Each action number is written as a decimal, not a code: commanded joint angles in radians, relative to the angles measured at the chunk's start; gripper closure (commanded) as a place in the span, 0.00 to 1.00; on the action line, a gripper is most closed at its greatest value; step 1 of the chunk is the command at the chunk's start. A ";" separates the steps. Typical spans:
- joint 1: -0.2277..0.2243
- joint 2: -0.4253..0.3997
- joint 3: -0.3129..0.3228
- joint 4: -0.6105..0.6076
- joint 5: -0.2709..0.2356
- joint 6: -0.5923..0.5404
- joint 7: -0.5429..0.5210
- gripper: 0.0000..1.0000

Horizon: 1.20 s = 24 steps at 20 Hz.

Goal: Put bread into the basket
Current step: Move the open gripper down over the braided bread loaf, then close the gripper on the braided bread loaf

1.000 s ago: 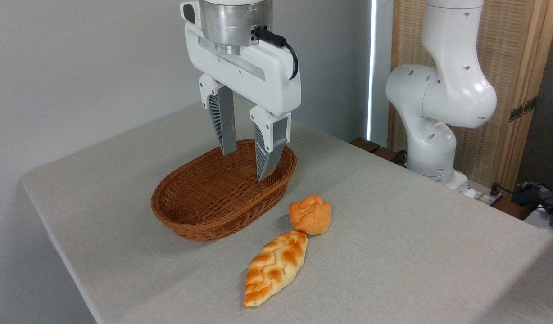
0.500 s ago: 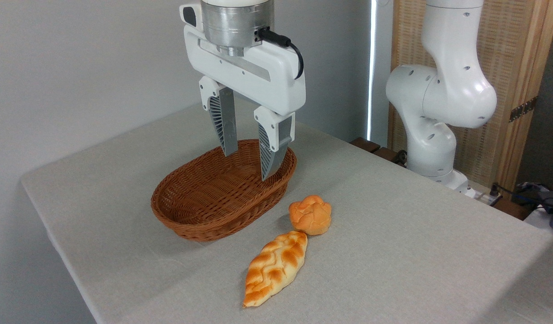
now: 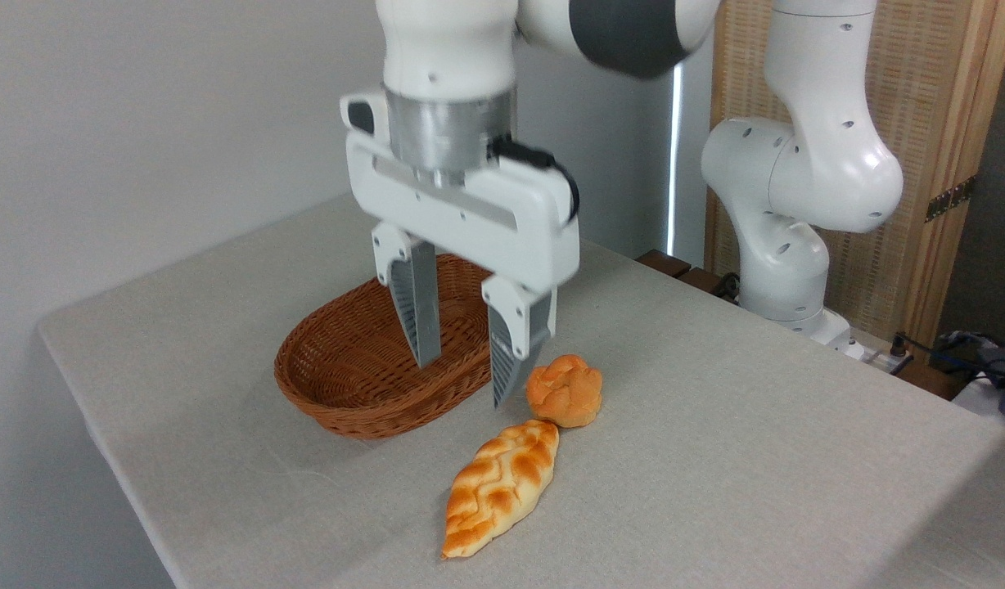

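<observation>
Bread [image 3: 499,488] lies outside the basket [image 3: 363,384] — gripper [image 3: 462,383] parted, above

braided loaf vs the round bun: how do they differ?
Shape: the braided loaf is long and leaf-shaped with pointed ends; the round bun is compact and knotted. Colour: the loaf is golden with pale and browned stripes, the bun an even orange. Position: the bun lies beside the gripper's right finger, the loaf nearer the camera. Both rest on the table, outside the basket, ungripped.
</observation>
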 commanded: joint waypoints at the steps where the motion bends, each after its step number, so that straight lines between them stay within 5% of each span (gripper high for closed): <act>1: -0.005 0.012 0.014 -0.063 0.011 0.065 0.000 0.00; 10: -0.006 0.148 0.014 -0.070 0.042 0.122 0.000 0.00; 24: -0.015 0.206 0.005 -0.068 0.042 0.125 -0.003 0.00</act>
